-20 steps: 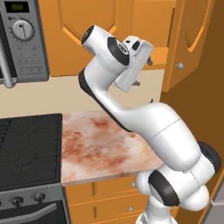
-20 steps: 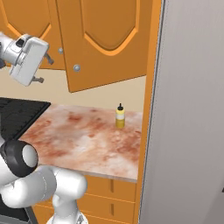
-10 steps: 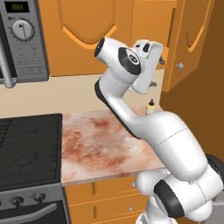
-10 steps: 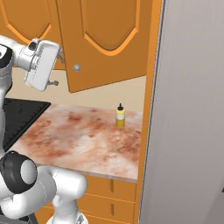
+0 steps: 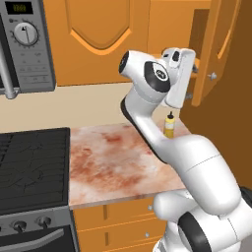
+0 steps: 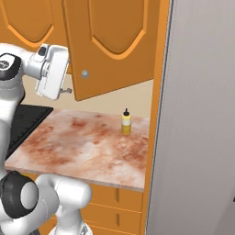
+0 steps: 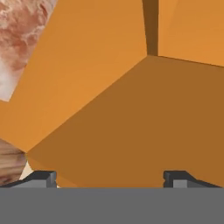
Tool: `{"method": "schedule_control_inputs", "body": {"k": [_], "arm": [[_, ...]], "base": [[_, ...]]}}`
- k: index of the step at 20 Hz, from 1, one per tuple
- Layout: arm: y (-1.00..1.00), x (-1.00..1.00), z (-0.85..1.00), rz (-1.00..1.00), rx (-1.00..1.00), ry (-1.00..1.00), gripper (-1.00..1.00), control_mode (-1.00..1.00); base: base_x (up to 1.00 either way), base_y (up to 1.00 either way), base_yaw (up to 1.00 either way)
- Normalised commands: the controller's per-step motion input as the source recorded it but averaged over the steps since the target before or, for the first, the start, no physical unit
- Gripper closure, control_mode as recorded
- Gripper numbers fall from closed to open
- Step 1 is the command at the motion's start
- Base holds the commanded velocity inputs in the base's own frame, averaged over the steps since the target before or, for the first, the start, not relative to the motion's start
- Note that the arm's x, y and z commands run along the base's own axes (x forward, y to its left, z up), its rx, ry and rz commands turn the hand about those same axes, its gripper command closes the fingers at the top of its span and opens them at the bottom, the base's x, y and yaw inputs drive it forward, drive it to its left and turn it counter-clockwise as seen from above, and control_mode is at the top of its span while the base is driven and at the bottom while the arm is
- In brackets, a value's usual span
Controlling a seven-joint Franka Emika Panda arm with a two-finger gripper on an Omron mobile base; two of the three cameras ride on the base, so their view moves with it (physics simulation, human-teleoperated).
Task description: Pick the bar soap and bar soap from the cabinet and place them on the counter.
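Observation:
My gripper (image 7: 111, 179) is open, its two dark fingertips (image 7: 43, 178) standing wide apart with nothing between them. It faces orange cabinet (image 7: 144, 118) panels at close range. In the left base view the gripper (image 5: 192, 82) is raised beside the open cabinet door (image 5: 211, 44), near its silver knob (image 5: 212, 76). From the right base view the gripper (image 6: 67, 85) is just left of that door (image 6: 110, 46). The bar soaps are hidden from view. The mottled reddish-brown counter (image 5: 113, 162) lies below the hand.
A yellow bottle (image 6: 125, 123) with a dark cap stands at the back of the counter (image 6: 82, 142), also visible as the bottle (image 5: 169, 125) under the hand. A black stove (image 5: 29, 167) and a microwave (image 5: 24, 44) sit to the left. A tall grey panel (image 6: 202, 114) bounds the right.
The arm has swung right and brought the raised hand to the open cabinet door. The fingers stay wide apart.

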Motion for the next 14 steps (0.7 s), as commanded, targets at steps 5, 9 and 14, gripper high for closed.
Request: {"method": "schedule_control_inputs", "body": {"k": [5,9,14], "arm": [[-0.54,-0.44,-0.02,-0.05,-0.01,0.0,-1.0,-1.0],[-0.62,-0.38,-0.07,-0.11,0.0,0.0,-1.0,-1.0],[-0.64,-0.25,-0.11,-0.11,0.0,0.0,-1.0,-1.0]], "base": [[0.0,0.0,0.0],[0.0,0.0,0.0],[0.0,0.0,0.0]]}}
